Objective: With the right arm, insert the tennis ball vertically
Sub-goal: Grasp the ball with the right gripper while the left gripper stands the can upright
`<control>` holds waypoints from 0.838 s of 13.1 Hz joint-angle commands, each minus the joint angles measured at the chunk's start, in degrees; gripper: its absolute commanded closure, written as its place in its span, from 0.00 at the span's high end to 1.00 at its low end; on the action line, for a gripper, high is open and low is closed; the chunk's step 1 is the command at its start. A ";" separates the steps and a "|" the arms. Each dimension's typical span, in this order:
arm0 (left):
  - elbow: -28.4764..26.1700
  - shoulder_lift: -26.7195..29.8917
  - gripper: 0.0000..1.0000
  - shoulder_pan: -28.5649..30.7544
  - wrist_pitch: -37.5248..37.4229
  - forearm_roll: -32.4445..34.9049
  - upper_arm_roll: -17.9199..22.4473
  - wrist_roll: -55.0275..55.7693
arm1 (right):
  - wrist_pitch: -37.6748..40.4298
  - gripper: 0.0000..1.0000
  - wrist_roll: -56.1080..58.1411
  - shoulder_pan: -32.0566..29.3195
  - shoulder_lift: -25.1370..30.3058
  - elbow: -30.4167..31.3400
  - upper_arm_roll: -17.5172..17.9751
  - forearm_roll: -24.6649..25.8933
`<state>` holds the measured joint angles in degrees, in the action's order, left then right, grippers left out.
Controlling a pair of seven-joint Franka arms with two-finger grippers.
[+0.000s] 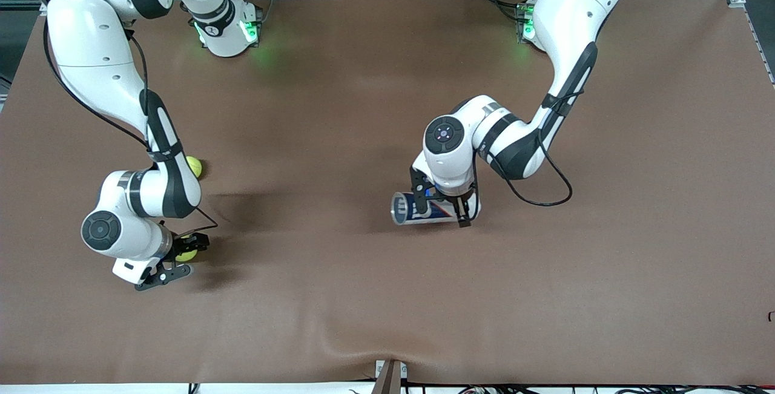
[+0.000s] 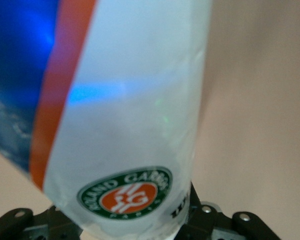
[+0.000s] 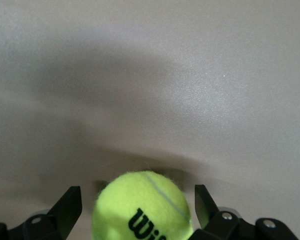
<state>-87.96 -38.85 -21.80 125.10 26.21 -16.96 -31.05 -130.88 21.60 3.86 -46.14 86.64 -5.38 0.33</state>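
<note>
Tennis ball: fuzzy yellow-green, grey seam, black lettering; sits on the brown counter between the wide-spread fingers of the right tool, toward the right arm's end, not gripped

Second tennis ball: same colour, farther from the front camera, partly hidden by the right arm

Can: held up on its side above mid-counter, white with blue and an orange stripe, round green-and-orange badge; contents cannot be told; left tool clamped narrow around it

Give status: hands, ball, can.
Left hand shut on can, which is held up on its side. Right hand open around tennis ball, not gripped. Second ball beside right arm. Nothing blocking.
</note>
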 commanded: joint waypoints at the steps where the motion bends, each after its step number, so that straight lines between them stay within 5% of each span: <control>1: 0.42 -0.95 0.73 -0.78 9.86 -3.17 0.08 2.56 | -0.26 1.00 2.66 -0.96 0.09 0.11 0.20 0.38; 7: 0.42 -6.04 0.72 -4.56 32.45 -5.90 0.17 14.15 | 0.09 1.00 4.07 -1.05 0.09 0.19 0.28 -0.41; 10: 0.51 -11.40 0.73 -5.71 47.29 -6.08 0.17 18.04 | 0.36 0.58 4.07 -0.96 0.09 0.19 0.28 -1.91; 11: 0.42 -12.98 0.73 -5.54 53.26 -5.99 0.17 19.09 | 0.53 0.56 4.07 -0.96 0.17 0.19 0.28 -1.91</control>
<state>-88.50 -48.46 -27.29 169.43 21.20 -17.05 -13.45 -130.63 24.22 3.49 -46.15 86.65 -5.61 -0.41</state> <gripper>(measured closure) 0.269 0.295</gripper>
